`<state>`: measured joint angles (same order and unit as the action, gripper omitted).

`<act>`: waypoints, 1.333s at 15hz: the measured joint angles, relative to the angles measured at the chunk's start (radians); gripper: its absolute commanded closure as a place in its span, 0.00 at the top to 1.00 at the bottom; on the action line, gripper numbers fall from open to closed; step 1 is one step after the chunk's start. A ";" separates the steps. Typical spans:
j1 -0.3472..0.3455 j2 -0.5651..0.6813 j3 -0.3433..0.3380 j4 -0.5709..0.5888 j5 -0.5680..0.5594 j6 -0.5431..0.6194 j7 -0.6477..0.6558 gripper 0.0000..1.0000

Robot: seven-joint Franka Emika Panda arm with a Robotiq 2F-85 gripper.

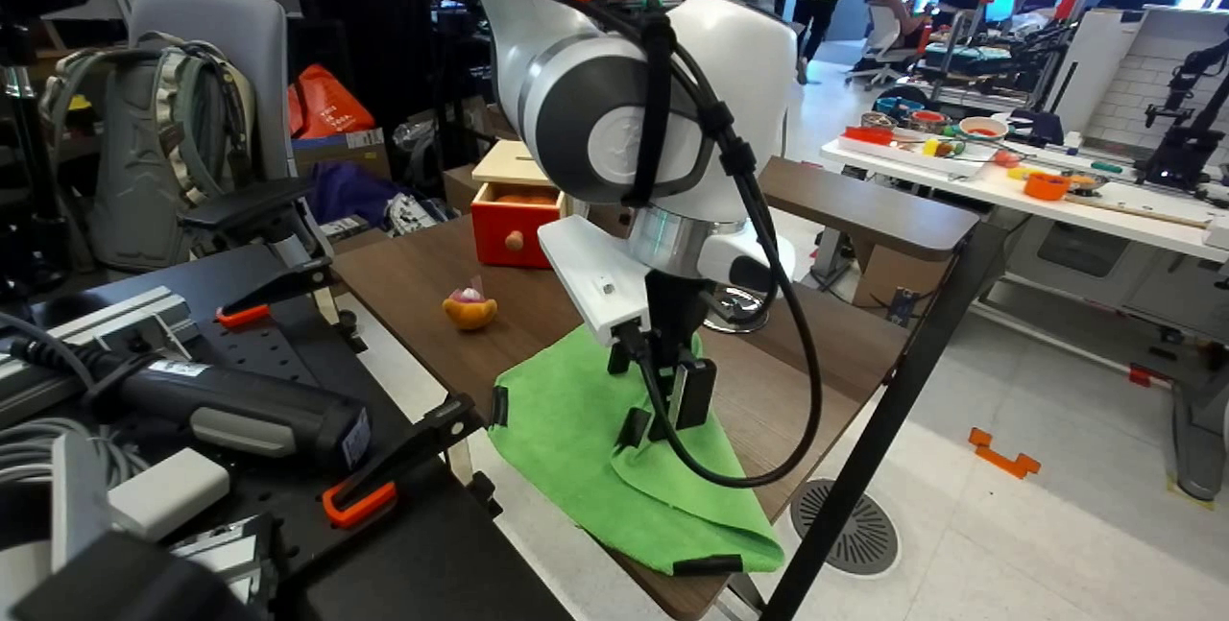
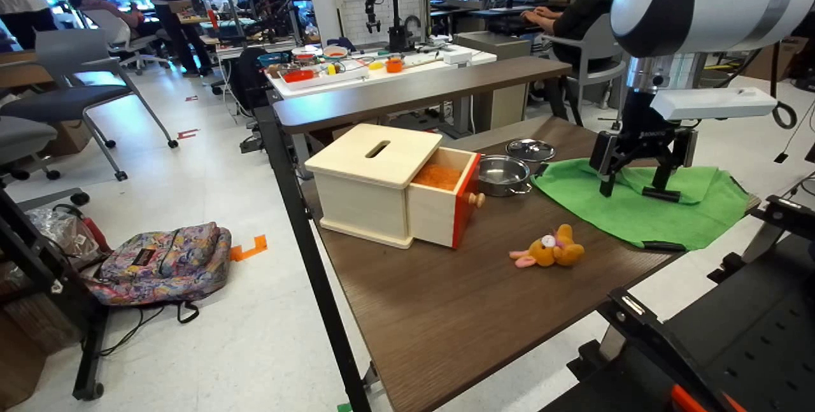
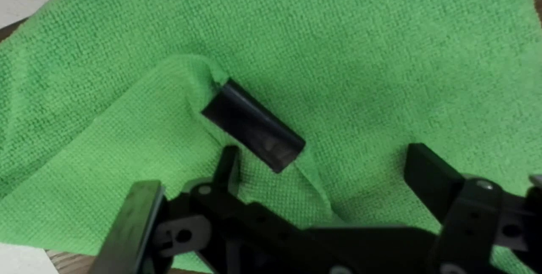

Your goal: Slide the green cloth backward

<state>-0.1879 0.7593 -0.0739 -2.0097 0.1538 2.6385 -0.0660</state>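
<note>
Evidently, the claw (image 2: 634,190) is held spread low over the green cloth (image 2: 646,216), presumably so the folded edge (image 3: 316,185) beneath can be pinched and dragged.

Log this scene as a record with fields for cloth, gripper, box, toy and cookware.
Cloth: green, on the brown table, part folded over, black strip at the fold
Gripper: open, down at the cloth, contact unclear
Box: pale wood, red-fronted drawer partly out
Toy: orange plush, on the table
Cookware: metal pot, uncovered, lid beside it
</note>
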 measured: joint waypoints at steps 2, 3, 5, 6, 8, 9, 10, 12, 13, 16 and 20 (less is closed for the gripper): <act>-0.001 0.010 0.000 0.009 0.000 0.005 0.005 1.00; -0.001 0.012 0.000 0.014 0.000 0.006 0.009 1.00; -0.001 0.020 0.000 0.029 0.000 0.006 0.020 1.00; -0.001 0.026 0.000 0.040 0.000 0.006 0.028 1.00; -0.001 0.040 0.000 0.070 0.000 0.006 0.051 1.00; -0.001 0.049 -0.001 0.088 0.000 0.005 0.065 1.00; -0.001 0.058 -0.002 0.108 0.000 0.001 0.079 1.00; -0.002 0.080 -0.007 0.155 0.001 -0.014 0.110 1.00; -0.004 0.091 -0.010 0.178 0.001 -0.024 0.124 1.00; -0.011 0.125 -0.022 0.253 0.001 -0.061 0.164 1.00; -0.021 0.171 -0.033 0.349 0.001 -0.106 0.215 1.00</act>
<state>-0.2085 0.9302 -0.1066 -1.6604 0.1548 2.5329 0.1488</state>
